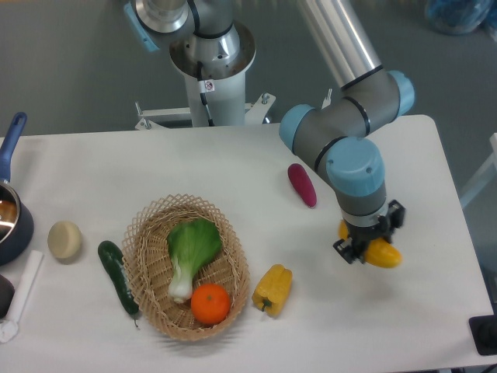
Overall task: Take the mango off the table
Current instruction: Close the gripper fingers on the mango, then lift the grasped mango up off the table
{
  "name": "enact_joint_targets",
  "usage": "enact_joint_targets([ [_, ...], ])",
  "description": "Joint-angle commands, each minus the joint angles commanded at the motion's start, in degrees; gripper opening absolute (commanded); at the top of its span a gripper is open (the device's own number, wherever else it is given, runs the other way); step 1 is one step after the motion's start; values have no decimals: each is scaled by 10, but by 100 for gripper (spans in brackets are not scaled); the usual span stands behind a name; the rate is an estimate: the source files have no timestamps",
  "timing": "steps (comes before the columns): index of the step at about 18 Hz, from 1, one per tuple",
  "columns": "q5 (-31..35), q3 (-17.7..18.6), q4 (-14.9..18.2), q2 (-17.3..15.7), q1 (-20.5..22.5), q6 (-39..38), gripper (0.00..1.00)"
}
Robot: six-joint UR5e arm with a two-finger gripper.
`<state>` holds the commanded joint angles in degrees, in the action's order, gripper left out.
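The mango (pixel 387 254) is a smooth yellow-orange fruit at the right side of the white table (pixel 233 163). Most of it is hidden under my wrist; one end shows to the lower right and a small part to the upper left. My gripper (pixel 370 242) points down at a slight tilt over it, with its black fingers (pixel 345 250) on either side of the fruit and closed against it. The mango is well above the tabletop.
A purple eggplant (pixel 302 185) lies just up and left of the gripper. A yellow bell pepper (pixel 272 288) sits to the left. A wicker basket (pixel 147 225) holds bok choy (pixel 189 252) and an orange (pixel 210 303). A cucumber (pixel 118 276), potato (pixel 64 240) and pot (pixel 12 225) are far left.
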<state>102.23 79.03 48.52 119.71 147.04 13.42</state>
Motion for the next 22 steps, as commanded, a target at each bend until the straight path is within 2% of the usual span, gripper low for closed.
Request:
enact_joint_targets([
  [5, -49, -12, -1, -42, 2, 196, 46],
  [7, -61, -5, 0, -61, 4, 262, 46],
  [9, -64, 14, 17, -76, 8, 332, 46],
  [12, -68, 51, 27, -100, 11, 389, 46],
  [16, -63, 51, 52, -99, 9, 463, 46],
  [22, -66, 60, 55, -105, 15, 467, 46],
])
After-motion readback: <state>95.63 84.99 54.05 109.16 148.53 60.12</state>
